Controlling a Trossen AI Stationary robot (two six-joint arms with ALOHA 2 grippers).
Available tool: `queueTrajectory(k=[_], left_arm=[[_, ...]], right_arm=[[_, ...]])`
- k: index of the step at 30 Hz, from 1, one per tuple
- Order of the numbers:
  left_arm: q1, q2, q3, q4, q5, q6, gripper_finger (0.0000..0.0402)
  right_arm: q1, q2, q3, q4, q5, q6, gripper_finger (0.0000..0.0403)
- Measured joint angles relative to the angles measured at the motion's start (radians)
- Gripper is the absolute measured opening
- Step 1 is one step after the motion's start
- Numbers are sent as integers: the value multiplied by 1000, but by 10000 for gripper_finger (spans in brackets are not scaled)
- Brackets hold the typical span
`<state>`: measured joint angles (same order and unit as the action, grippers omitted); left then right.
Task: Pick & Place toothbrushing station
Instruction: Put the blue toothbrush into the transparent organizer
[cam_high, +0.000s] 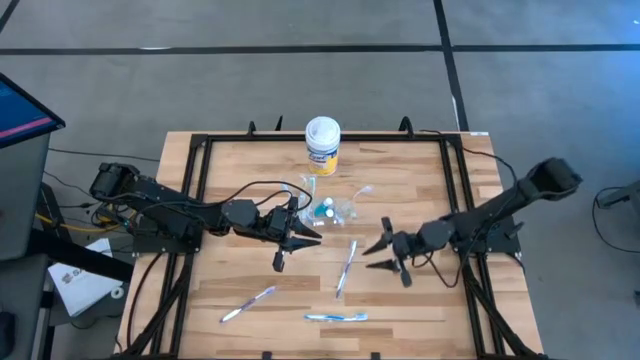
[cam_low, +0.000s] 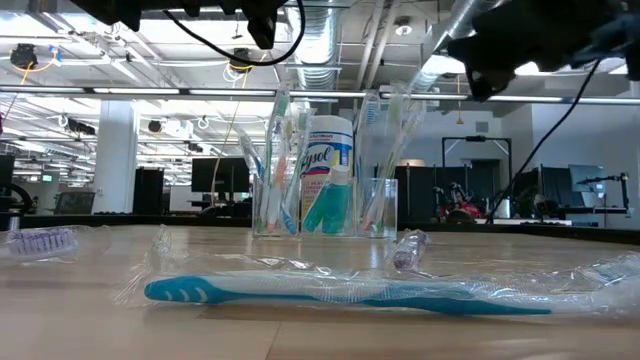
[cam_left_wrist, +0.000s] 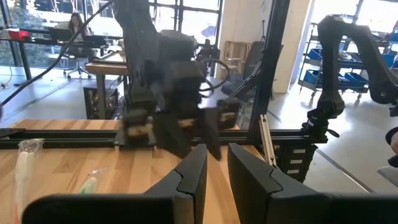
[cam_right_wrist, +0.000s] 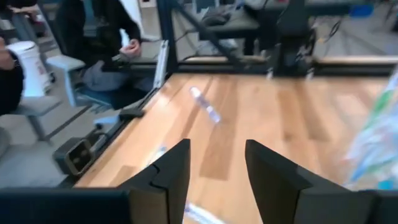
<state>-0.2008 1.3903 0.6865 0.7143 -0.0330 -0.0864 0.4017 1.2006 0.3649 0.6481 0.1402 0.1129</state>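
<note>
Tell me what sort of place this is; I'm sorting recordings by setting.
Probably a robotics lab or industrial workspace: a framed wooden table on bare concrete floor, exposed ceiling ducts, and parts-bin shelving behind.

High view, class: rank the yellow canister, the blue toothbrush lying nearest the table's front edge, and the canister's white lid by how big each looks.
1. Blue toothbrush: longest.
2. Yellow canister: shorter but wider. Seen almost end-on from above, so its true height is hidden.
3. White lid: smallest.
</note>
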Motion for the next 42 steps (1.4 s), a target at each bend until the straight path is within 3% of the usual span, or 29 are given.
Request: queueTrajectory(k=[15, 23, 32, 42], left_arm=[[0, 0, 0, 0, 0, 0, 58], [0, 0, 0, 0, 0, 0, 58], [0, 0, 0, 0, 0, 0, 58], [0, 0, 0, 0, 0, 0, 58]], right_arm=[[192, 269, 24, 40, 3, 310, 126], [277, 397, 118, 2, 3, 349, 123], [303, 497, 188, -121, -5, 497, 118], [311, 556, 221, -121, -9, 517, 118]])
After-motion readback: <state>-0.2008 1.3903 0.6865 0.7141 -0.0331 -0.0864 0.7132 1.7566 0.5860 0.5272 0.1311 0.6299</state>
